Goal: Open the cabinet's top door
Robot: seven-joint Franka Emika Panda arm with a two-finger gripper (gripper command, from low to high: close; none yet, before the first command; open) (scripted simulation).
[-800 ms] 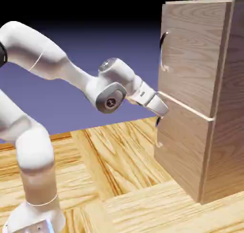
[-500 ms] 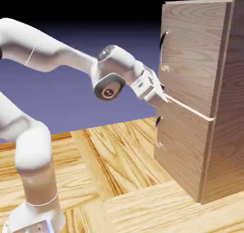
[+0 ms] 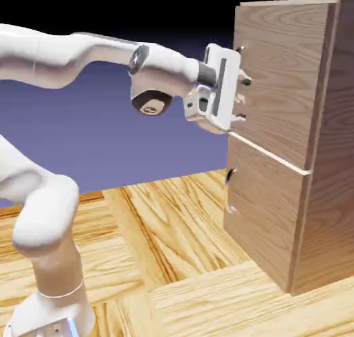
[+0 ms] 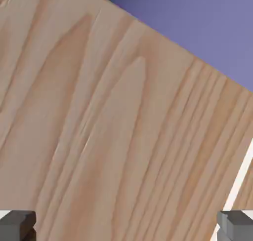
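Note:
The cabinet (image 3: 335, 156) is a tall light wood box at the exterior view's right. Its top door (image 3: 283, 73) lies flush and closed. The door's curved silver handle (image 3: 240, 50) shows only at its upper end, the rest hidden behind my hand. My gripper (image 3: 242, 99) is open, held level against the door's left part, one dark fingertip above the other, with nothing visibly between them. In the hand view the top door's wood (image 4: 108, 116) fills the picture, and my gripper (image 4: 126, 230) shows two grey fingertips (image 4: 17, 225) spread far apart at the bottom corners.
The shorter lower door (image 3: 266, 211) with its own curved handle (image 3: 229, 190) sits under a pale seam (image 3: 269, 157). The cabinet stands on a wooden floor (image 3: 180, 260). Blue-violet backdrop (image 4: 207, 22) shows at the hand view's top right.
The hand rose from the seam between the two doors to the top door's handle height and turned level against the panel. The jaws stayed apart.

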